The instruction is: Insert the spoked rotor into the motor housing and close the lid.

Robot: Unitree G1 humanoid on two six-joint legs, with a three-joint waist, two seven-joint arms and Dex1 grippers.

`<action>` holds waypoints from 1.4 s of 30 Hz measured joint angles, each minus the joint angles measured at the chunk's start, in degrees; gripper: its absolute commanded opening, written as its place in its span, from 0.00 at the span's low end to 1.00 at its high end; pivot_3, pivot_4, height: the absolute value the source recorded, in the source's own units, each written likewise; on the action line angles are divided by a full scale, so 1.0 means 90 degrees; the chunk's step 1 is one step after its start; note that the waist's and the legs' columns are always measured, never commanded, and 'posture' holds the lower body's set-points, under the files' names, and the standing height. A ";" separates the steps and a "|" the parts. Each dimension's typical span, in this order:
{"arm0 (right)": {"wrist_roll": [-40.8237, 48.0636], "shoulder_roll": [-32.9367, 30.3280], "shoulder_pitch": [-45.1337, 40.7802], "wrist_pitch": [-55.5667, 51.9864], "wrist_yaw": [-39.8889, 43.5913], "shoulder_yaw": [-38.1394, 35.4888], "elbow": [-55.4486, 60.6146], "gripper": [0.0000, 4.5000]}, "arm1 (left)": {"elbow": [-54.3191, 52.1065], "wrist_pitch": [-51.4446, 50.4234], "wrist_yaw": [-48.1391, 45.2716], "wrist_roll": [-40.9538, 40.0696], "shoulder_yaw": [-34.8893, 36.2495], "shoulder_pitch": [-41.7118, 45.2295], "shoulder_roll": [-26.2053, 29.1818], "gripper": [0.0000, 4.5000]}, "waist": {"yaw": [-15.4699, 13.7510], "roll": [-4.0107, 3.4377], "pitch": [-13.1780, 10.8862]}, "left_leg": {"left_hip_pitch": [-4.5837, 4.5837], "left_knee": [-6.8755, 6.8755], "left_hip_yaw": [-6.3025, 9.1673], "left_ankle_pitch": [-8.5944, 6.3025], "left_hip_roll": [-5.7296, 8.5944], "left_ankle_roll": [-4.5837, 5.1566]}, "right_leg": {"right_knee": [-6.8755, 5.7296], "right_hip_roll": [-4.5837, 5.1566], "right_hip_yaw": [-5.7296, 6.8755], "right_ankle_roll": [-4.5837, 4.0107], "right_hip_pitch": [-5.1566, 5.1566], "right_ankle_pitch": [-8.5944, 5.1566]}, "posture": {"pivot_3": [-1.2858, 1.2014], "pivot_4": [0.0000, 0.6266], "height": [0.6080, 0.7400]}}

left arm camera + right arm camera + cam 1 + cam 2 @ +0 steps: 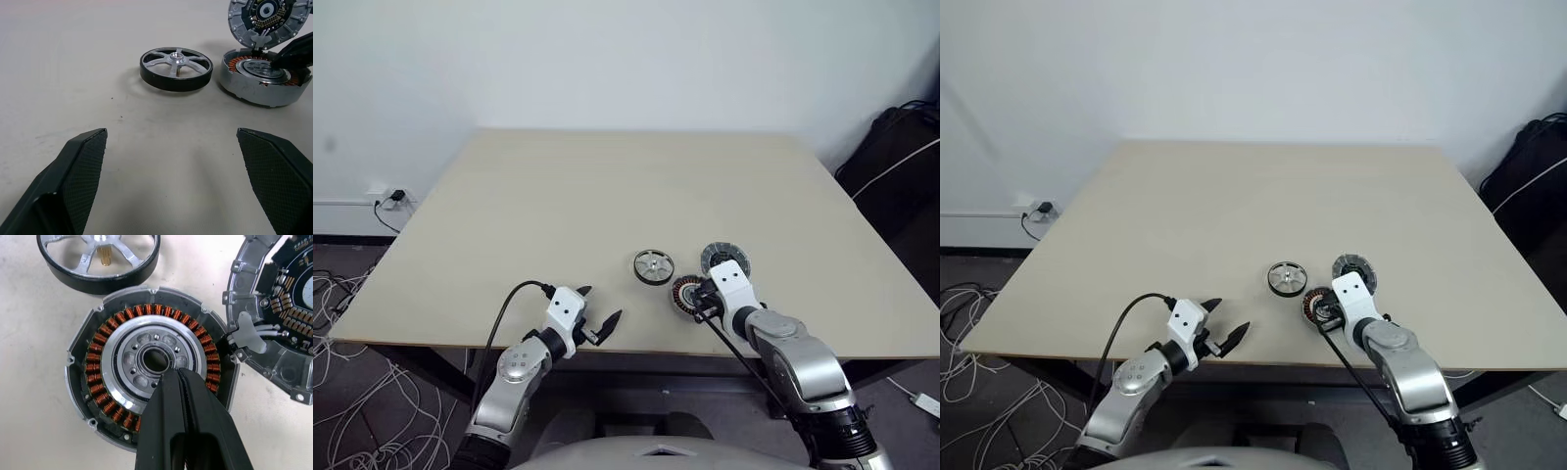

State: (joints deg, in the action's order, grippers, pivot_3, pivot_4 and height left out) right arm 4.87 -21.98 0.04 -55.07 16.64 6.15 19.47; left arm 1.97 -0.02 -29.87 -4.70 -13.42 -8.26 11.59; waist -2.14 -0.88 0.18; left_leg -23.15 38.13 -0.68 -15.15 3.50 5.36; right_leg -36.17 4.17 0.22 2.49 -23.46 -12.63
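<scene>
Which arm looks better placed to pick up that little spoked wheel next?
Probably the left. Its gripper is open, pointing at the spoked rotor. The right gripper is shut over the motor housing.

Spoked rotor [653,266] flat beside open motor housing [146,367], lid [724,258] behind.

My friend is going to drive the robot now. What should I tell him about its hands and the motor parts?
Left gripper: open, empty, hovering over the near table edge.
Right gripper: shut, holding nothing, tips at the silvery centre of the motor housing.
Spoked rotor: lying flat on the table, just left of the housing, not inserted.
Lid: propped open behind the housing, joined to it by short white wires.
Done: nothing yet.
Left: pick up the rotor, seat it in the housing, close the lid.
</scene>
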 measured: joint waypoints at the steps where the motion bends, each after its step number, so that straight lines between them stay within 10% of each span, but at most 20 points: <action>1: -0.0002 0.0028 -0.0038 0.0000 -0.0036 0.0000 0.0001 0.01 | -0.0002 -0.0002 -0.0006 0.0000 0.0000 0.0000 0.0001 1.00 | 0.0002 0.0000 0.0000 | 0.0000 -0.0001 0.0000 0.0000 0.0000 0.0000 | 0.0000 -0.0001 0.0000 0.0000 0.0000 0.0000 | 0.52 0.00 1.00; 42: -0.0030 0.0105 -0.0257 0.0010 -0.0040 0.0233 -0.0022 0.01 | 0.0033 0.0109 -0.0040 -0.0001 0.0049 -0.0044 0.0018 1.00 | 0.0000 -0.0004 0.0024 | 0.0000 -0.0005 -0.0001 -0.0001 -0.0001 0.0001 | 0.0004 0.0001 -0.0001 -0.0001 0.0000 -0.0001 | 0.52 0.00 1.00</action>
State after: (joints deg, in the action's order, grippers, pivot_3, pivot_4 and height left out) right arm 4.60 -21.03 -2.27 -54.98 16.28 8.24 19.27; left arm 2.26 0.96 -30.23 -4.71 -12.98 -8.66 11.75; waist -2.13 -0.92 0.39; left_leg -23.15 38.09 -0.69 -15.15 3.49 5.37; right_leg -36.14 4.18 0.22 2.48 -23.46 -12.64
